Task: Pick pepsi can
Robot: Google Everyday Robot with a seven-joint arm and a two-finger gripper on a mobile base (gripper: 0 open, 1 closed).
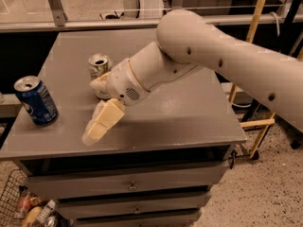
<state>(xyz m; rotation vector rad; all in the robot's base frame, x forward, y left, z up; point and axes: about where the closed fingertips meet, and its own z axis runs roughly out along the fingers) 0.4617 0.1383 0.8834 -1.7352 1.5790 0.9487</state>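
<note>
We are observing the gripper (92, 110) hovering over the table (189, 117), its 2 fingers (105, 119) spread and opening toward the pepsi can (35, 100), which is standing upright, apart, at the table's edge.

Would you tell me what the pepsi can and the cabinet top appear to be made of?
The pepsi can: likely thin aluminium, glossy blue print, bare silver rim. The cabinet top: smooth matte grey, perhaps laminate or painted metal; unclear. The tool hovers open beside the can, apart.
</note>
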